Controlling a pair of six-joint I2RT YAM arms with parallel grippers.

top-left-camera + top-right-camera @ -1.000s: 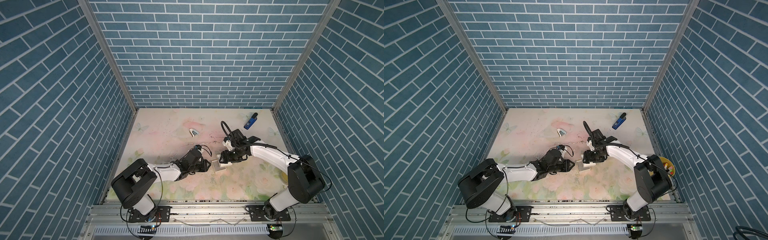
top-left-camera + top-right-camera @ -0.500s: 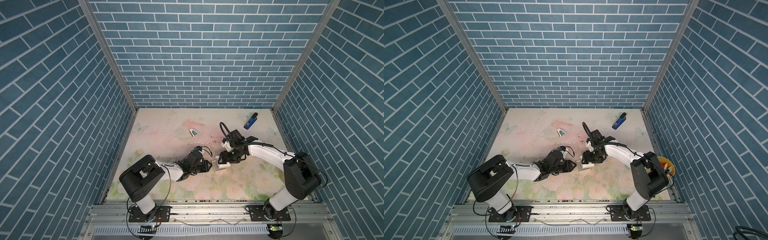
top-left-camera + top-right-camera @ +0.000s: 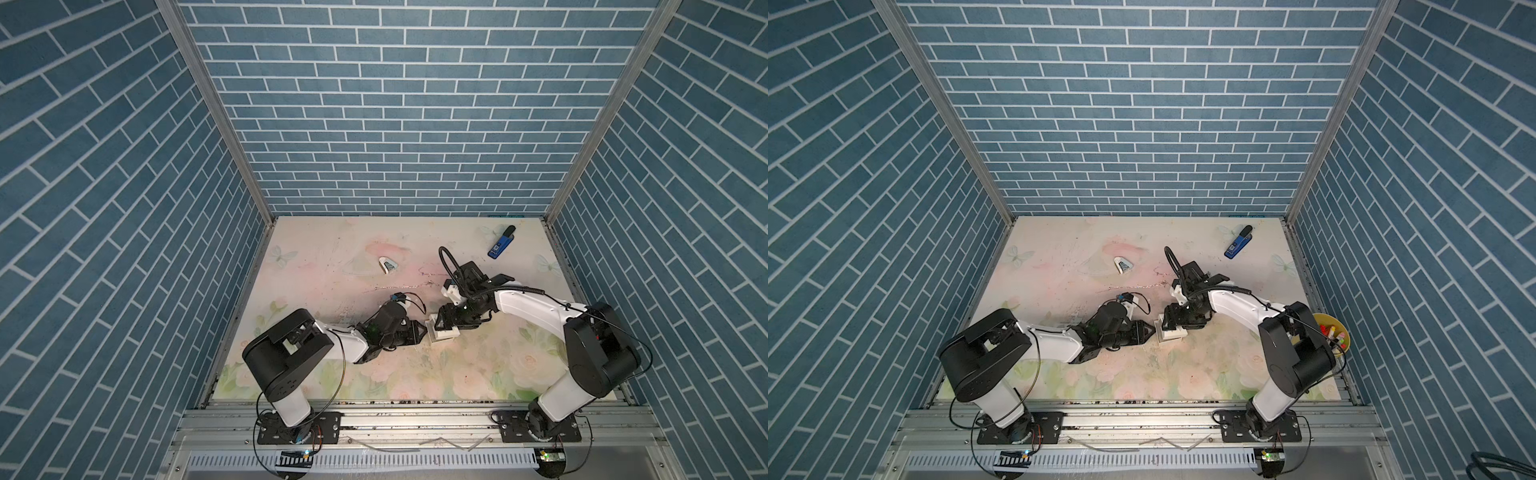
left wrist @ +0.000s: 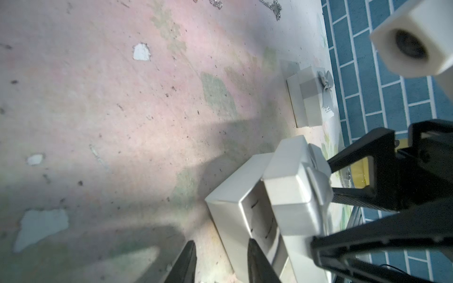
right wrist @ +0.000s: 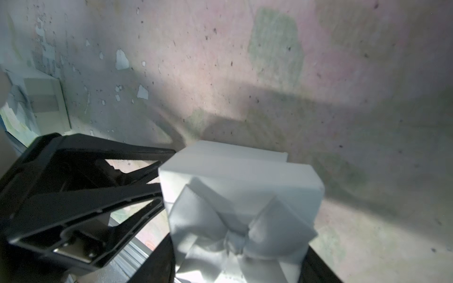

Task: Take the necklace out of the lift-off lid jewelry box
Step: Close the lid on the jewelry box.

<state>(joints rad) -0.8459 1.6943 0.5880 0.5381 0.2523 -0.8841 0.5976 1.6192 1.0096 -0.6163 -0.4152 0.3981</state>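
The right hand is clasping the ribboned lid by its sides and holding it tilted just above the open box base. The left hand is standing part-way open and gripping nothing, with its fingers poised at the base's near wall. A strip of bare surface is showing between them.

Inside the base only a slotted card insert is showing, with no chain on it. The necklace is lying stretched out on the surface, well apart from the box and further back. Judging by that, the removal itself is looking done. What seems to be remaining is setting the lid down or back on.

Counting what is showing:
- two hands
- one necklace
- three white bow-tied boxes, one open here and two sitting closed, one off to each side
- one blue object lying near the back
- one small white-and-teal piece
- one yellow bowl sitting off the surface's right edge
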